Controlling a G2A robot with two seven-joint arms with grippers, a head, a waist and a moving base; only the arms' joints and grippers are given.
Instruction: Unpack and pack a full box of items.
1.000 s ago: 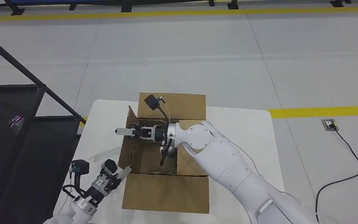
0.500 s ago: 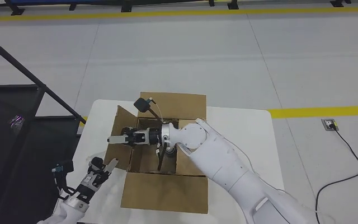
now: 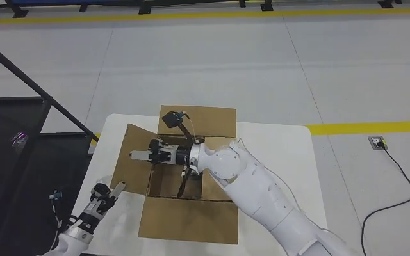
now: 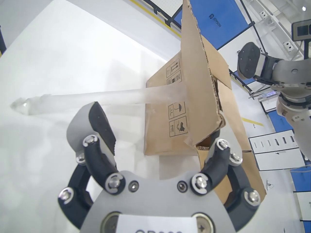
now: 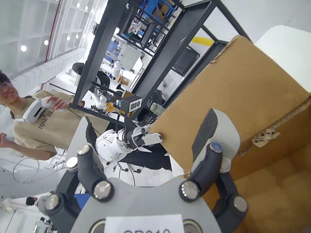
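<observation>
Our left pincer [image 4: 155, 132] and right pincer [image 5: 148, 127] gape wide at the box [image 3: 192, 221] flap [image 3: 131, 171], light, stiff cardboard we judge best gripped by its free edge.

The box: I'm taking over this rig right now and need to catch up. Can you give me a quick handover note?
Left gripper: open, at the outer corner of the box's left flap.
Right gripper: open, over the box, clear of that flap's inner face.
The box sits on the white table; a clear tape strip trails from its side.
Done: far and near flaps folded out, left flap swung outward.
Left: unpack, then repack; I cannot tell what is inside.
</observation>
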